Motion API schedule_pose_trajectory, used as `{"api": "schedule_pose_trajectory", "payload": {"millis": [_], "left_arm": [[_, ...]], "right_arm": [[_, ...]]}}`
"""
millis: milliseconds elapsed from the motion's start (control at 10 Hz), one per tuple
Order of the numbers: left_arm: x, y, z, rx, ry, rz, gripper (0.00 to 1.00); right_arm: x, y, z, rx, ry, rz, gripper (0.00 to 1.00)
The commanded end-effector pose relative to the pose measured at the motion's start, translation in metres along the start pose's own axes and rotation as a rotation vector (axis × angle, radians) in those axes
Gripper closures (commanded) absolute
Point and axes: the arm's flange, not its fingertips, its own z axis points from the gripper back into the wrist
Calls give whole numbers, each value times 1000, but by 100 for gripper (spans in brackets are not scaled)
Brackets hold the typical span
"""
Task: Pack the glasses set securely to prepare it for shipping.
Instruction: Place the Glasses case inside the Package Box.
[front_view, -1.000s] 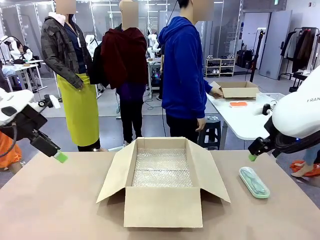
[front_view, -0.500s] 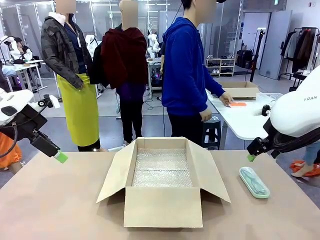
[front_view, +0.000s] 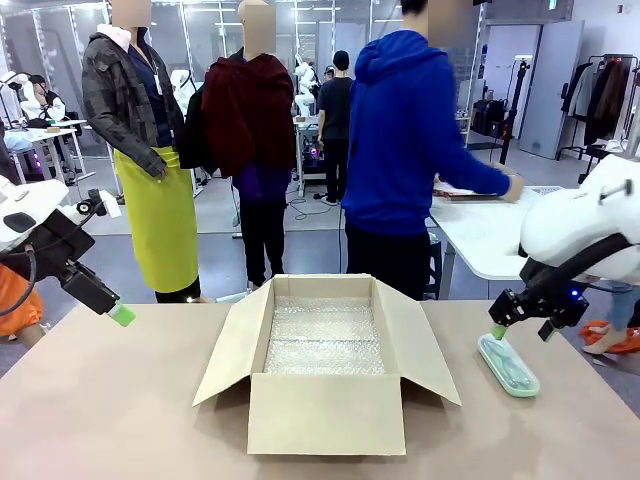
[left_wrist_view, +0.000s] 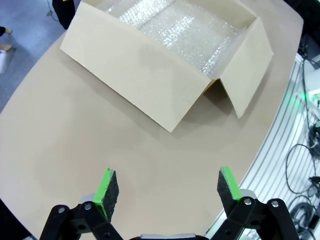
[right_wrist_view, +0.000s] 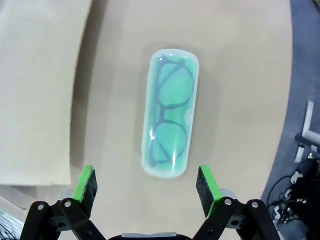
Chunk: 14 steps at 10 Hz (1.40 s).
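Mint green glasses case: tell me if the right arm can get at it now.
Probably yes. The right arm holds its jaws open above the case, which lies flat on the table beside the box flap, apart from it; nothing lies between.

even, bright indoor light; soft shadows beside the cardboard box (left_wrist_view: 165, 75); wrist views bend at the edges.

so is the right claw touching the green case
Apart. The right wrist view shows the right claw open around the green case, with bare table between each pad and the case's sides.
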Motion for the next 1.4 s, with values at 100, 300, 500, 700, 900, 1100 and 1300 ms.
{"api": "schedule_pose_trajectory", "payload": {"millis": [100,300,500,700,900,1100,1300], "left_arm": [[0,2,1,-15,-14,-13,0],[0,2,1,-15,-14,-13,0],[0,2,1,-15,-14,-13,0],[0,2,1,-15,-14,-13,0],[0,2,1,-15,-14,-13,0],[0,2,1,-15,-14,-13,0],[0,2,1,-15,-14,-13,0]], "right_arm": [[29,-6,-22,11,72,-88,0],[39,-6,-46,10,96,-102,0],[52,-9,-68,-52,140,-112,0],[57,-11,-83,-82,164,-124,0],[58,-12,-91,-94,191,-124,0],[60,-11,-92,-90,209,-112,7],[61,-7,-93,-101,227,-108,27]]}}
